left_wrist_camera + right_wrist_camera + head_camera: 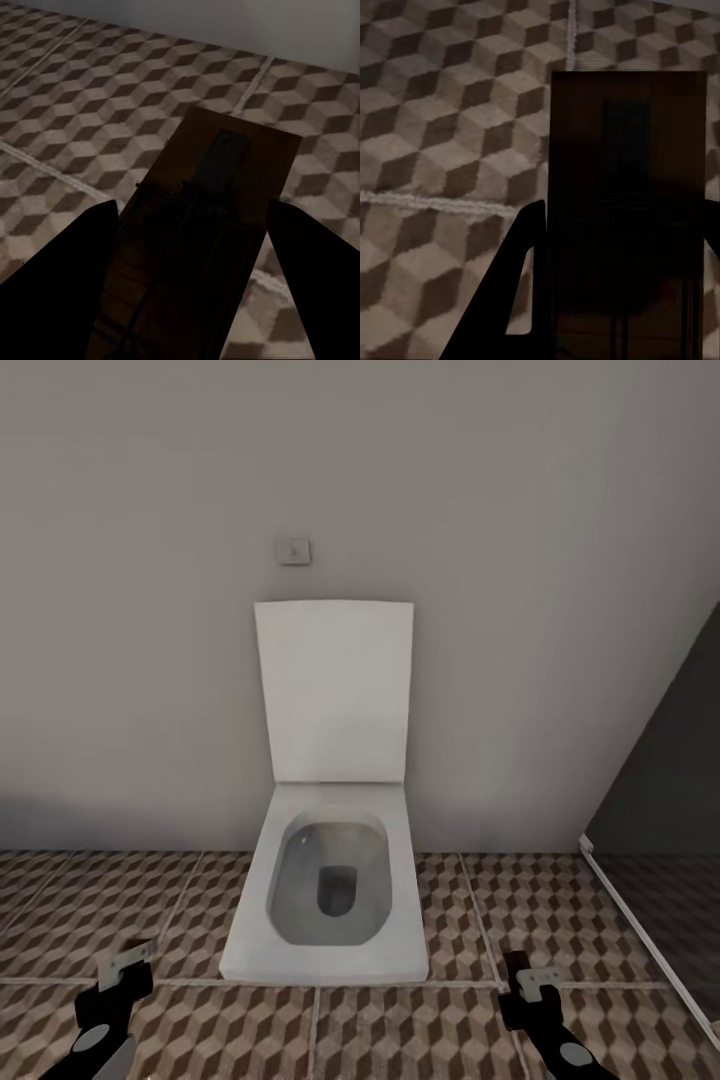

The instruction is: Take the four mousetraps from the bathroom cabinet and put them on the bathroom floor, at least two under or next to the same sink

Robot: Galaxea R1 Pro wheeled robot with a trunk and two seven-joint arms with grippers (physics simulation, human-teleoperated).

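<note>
A home bathroom — simulator render

A square white ceramic toilet (pixel 328 900) stands with its lid raised against a plain grey wall (pixel 120 660), a small square flush button (pixel 293 550) above it; brown, beige and white cube-patterned floor tiles (pixel 460 920) spread beneath — a dark grey shower area (pixel 670 840) at the right.

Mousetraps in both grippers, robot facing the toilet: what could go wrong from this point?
1. The head view shows a toilet, not a sink; dropping the traps here would likely miss the sink condition.
2. The mousetrap in the left gripper and the mousetrap in the right gripper jut far past the fingers, so they might slip or snag while driving.
3. The dark shower floor lies to the right; a trap landing there leaves the tiled floor.
</note>
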